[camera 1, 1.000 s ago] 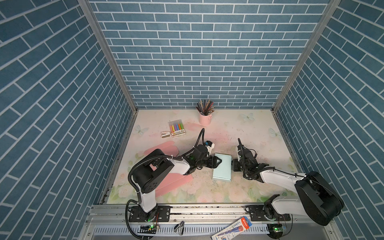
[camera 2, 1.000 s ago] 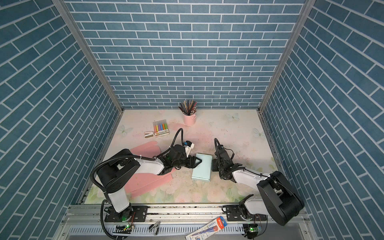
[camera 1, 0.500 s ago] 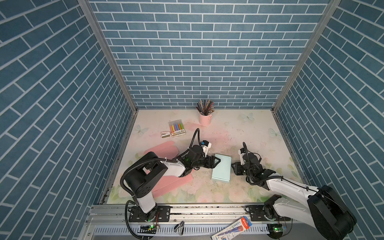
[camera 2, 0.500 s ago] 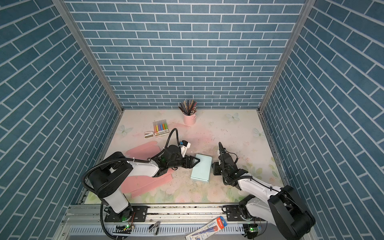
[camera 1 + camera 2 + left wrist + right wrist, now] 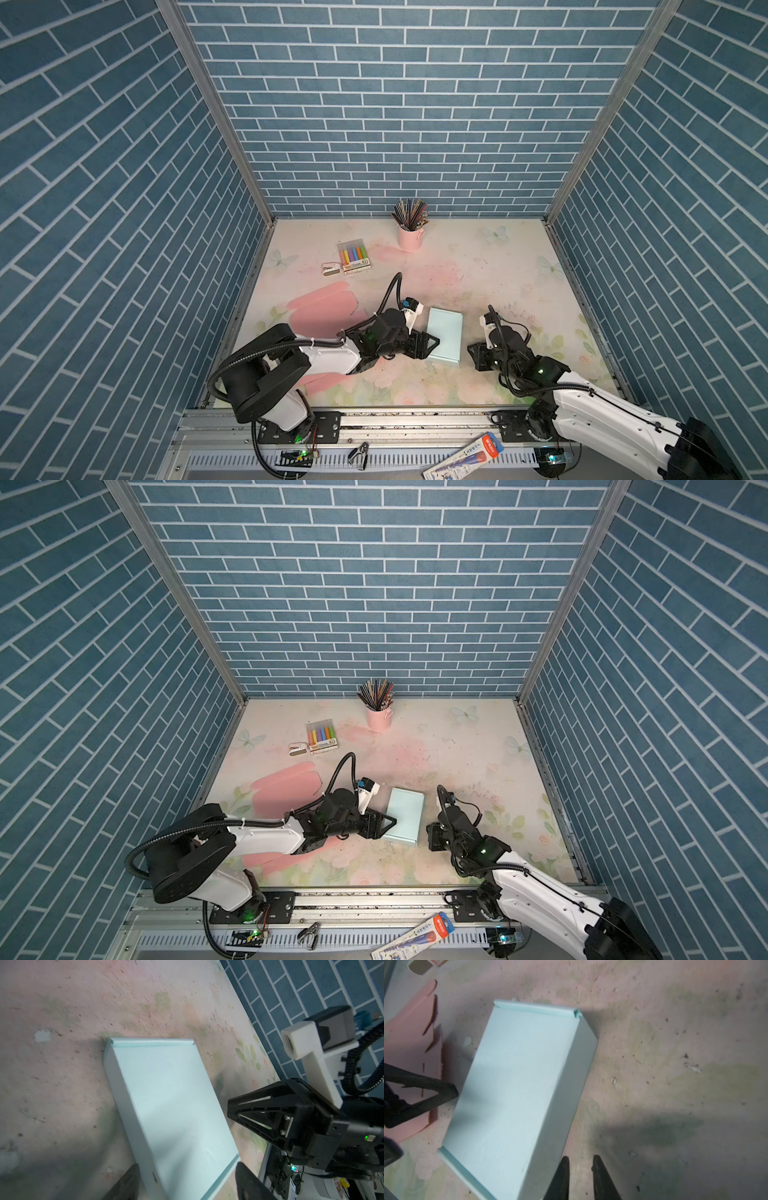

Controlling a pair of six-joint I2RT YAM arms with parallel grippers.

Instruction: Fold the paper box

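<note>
The pale blue rectangular paper box point(image 5: 444, 337) lies flat and closed on the floral-printed tabletop point(image 5: 498, 270), between the two arms. In both wrist views its top panel sits flush and each short end shows a tucked seam.

At the box's long side toward the left arm, the left gripper point(image 5: 430, 345) has its black fingers point(image 5: 127, 1183) spread wide and released. One tip is at the box's wall and the other is off its near corner, so they grasp nothing. Just beside the opposite long side, the right gripper point(image 5: 579, 1162) has its fingers nearly together, with bare tabletop in the narrow gap and nothing grasped. I cannot tell whether the nearer finger touches the wall.

The folding looks essentially finished, so the step in hand is probably bringing both grippers to the box's near end to press its corners. Each gripper should move in to the near corner on its side of the box. A light paper box slides easily, and a fingertip catching the top panel's edge could reopen a seam.

Flat pink paper sheets point(image 5: 320, 307) lie beyond the left gripper from the box. A pink cup of pencils point(image 5: 409, 239) stands well beyond the box's far end.
</note>
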